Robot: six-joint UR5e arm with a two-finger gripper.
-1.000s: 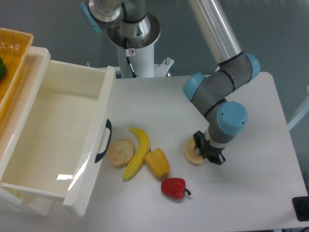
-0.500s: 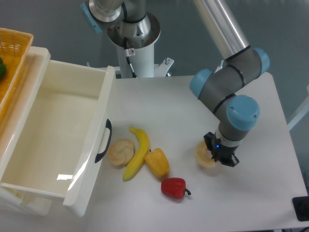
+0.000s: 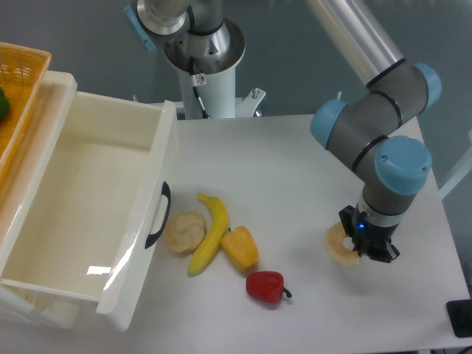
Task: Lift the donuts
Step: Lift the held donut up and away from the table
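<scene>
Donuts [image 3: 340, 244], here a single pale cream-yellow ring with a matte surface and a centre hole, sits tilted in the gripper [image 3: 366, 245] over the right part of the white worktop [image 3: 280, 162]. The dark gripper fingers are closed on the ring's right side, so only its left arc shows clear of them; the ring is held clear of the worktop. The arm above has grey cylindrical links with smooth blue caps. Well to the left lie a glossy red pepper [image 3: 264, 286], a yellow-orange pepper [image 3: 240, 249], a curved yellow banana [image 3: 209, 234] and a round tan bun [image 3: 184, 232] with a rough surface. A white plastic drawer [image 3: 88, 199] with a black handle [image 3: 158, 215] stands open at the left edge.
</scene>
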